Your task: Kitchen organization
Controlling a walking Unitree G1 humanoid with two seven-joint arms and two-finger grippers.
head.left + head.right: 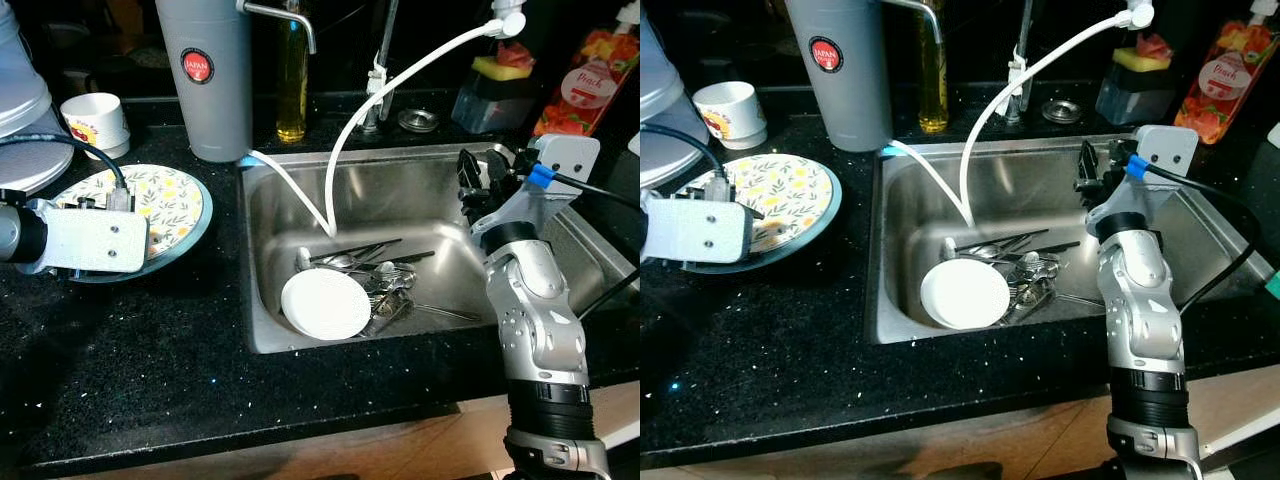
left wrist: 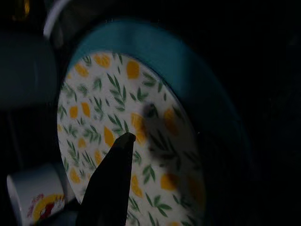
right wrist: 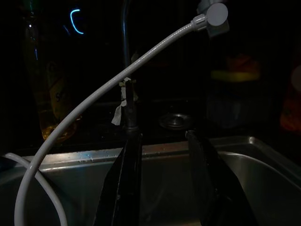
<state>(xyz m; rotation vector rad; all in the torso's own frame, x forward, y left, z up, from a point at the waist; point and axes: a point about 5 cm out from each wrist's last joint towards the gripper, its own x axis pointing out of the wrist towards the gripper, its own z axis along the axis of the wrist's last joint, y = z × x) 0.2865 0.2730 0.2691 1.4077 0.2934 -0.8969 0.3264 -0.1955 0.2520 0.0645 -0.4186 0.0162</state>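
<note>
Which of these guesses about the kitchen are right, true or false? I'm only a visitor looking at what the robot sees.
1. A white bowl sits upside down in the sink beside a pile of cutlery. True.
2. The floral plate lies in the sink. False: it rests on the black countertop, left of the sink.
3. The right gripper hangs over the sink with its fingers apart and nothing between them. True.
4. The left gripper is gripping the white cup. False: a finger of it sits over the floral plate; the cup stands apart, behind the plate.
5. A white hose runs down into the sink. True.
</note>
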